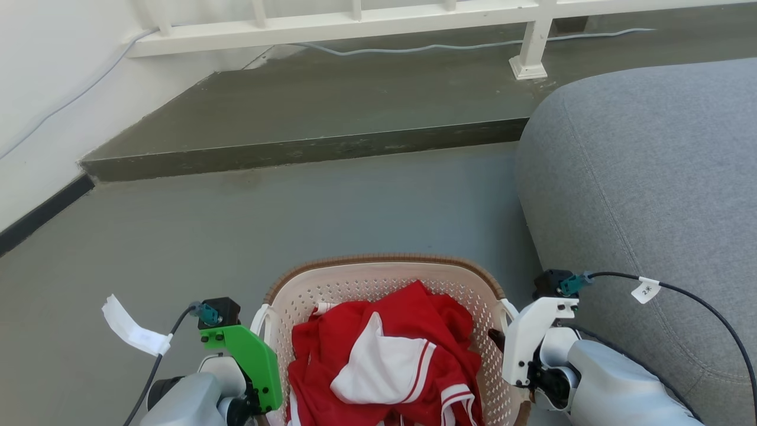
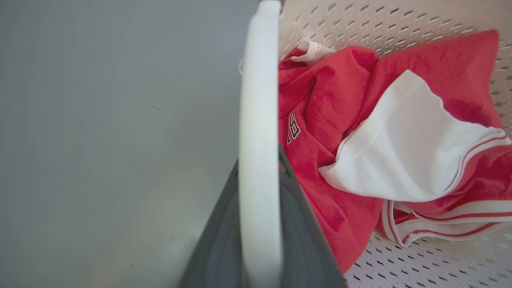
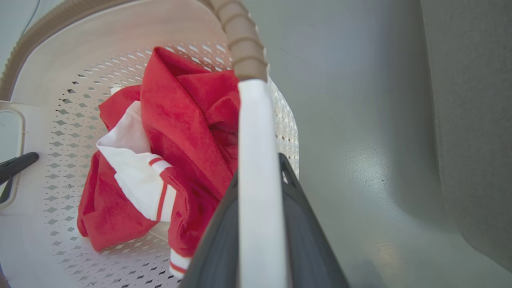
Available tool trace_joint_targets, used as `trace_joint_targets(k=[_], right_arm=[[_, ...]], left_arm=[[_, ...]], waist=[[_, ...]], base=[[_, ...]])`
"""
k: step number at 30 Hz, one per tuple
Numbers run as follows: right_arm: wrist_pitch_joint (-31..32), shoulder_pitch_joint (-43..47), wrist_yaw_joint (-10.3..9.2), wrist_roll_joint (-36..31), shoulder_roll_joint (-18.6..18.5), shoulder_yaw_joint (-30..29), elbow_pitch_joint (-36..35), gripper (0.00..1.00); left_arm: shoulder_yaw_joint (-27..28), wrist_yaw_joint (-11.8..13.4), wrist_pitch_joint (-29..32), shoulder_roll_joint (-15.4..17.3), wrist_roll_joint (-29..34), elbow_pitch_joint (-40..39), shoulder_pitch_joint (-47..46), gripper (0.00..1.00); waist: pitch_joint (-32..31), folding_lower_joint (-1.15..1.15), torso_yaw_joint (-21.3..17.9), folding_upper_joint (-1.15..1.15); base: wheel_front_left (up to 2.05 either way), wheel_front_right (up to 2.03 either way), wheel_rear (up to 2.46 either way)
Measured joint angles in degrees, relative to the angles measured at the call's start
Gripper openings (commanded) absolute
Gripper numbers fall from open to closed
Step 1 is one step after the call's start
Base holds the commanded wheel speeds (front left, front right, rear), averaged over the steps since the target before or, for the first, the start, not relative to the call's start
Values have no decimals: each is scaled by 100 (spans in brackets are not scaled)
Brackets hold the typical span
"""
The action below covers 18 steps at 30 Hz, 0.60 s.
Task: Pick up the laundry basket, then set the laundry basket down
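Observation:
The laundry basket point(image 1: 384, 273), cream and perforated with a brown woven-look rim, sits at the bottom centre of the head view with a red and white garment point(image 1: 384, 349) inside. My left gripper point(image 1: 261, 346), under its green cover, is at the basket's left white handle point(image 2: 259, 120). In the left wrist view that gripper point(image 2: 260, 160) is shut on the handle, a dark finger on each side. My right gripper point(image 1: 501, 340) is shut the same way point(image 3: 260, 166) on the right white handle point(image 3: 256, 132). Whether the basket touches the floor I cannot tell.
A large grey cushioned seat point(image 1: 650, 177) stands close on the right, almost against my right arm. Ahead, the grey floor point(image 1: 266, 213) runs to a raised dark step point(image 1: 307, 148) with a white railing point(image 1: 355, 23) and its post point(image 1: 528, 59). A white wall is on the left.

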Motion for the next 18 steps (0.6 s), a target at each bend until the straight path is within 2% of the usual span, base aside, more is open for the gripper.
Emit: trace_joint_targets(k=[11,18], right_arm=[[-11,-93,0,44,-4,67,12,0],[-136,-330,0,43,-23,81,14,0]], left_arm=[[1,0,-21,0,-57,2,-12,0],[14,0,-261,2,-57,-29,-186,0]], waist=[[110,0,-17,0],[371,0,-36,0]], base=[[0,0,0],[0,0,0]])
